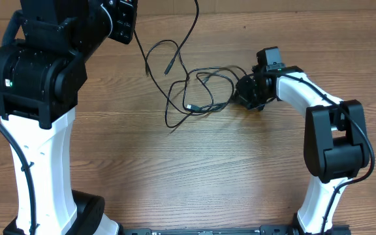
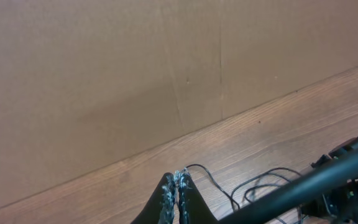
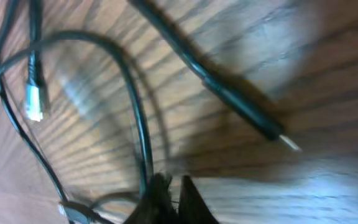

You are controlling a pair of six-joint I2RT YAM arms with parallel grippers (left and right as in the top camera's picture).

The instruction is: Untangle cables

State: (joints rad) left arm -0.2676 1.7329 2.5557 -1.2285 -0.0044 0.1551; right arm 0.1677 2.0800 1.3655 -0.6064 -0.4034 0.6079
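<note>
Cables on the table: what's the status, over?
Left claw shut, raised high. Right claw shut, low at the edge of the cables. Cables in one loose tangle. Nothing seen blocking.

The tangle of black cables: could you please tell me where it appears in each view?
Overhead: cables upper centre, just left of the right pincer.
Left wrist: cables lower right, beyond the left pincer.
Right wrist: cables loop across the left half, close up.
Shared landmark: the wooden table beneath them.

Overhead faces straight down; both wrist views share its cables (image 1: pixel 188 79), right closest.
</note>
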